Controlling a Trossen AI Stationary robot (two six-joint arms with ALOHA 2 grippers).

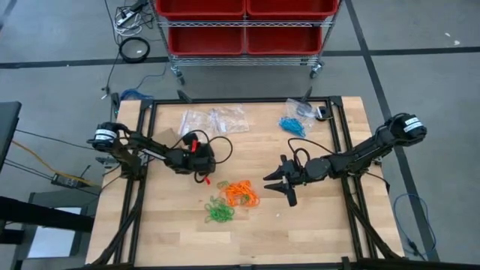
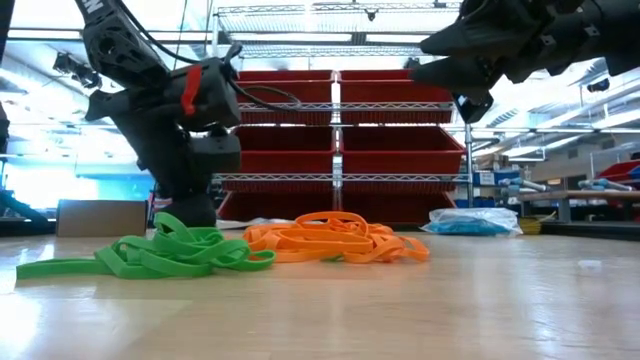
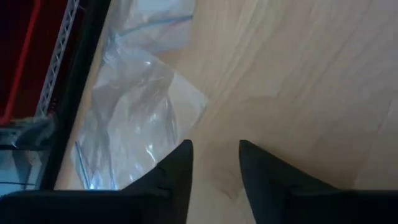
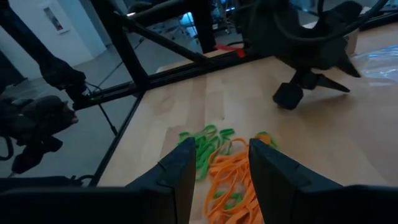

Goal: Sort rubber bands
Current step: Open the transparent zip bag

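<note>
Sorting looks partly done: blue rubber bands [image 1: 295,124] sit bagged at the far right of the tabletop [image 1: 315,225], while orange bands [image 1: 241,194] and green bands [image 1: 220,212] lie touching mid-tabletop, my right pincer [image 1: 279,184] apart beside them, my left pincer [image 1: 201,177] apart and empty.

The left gripper [image 3: 214,163] hangs low over the table with fingers parted and empty. The right gripper [image 1: 276,183] hovers higher, fingers likewise spread, holding nothing.

Place: workshop or lab
Signs: wire rack [image 1: 244,26] of red bins [image 2: 400,150], framed wooden counter [image 1: 315,225], grey floor [image 1: 420,67]
</note>
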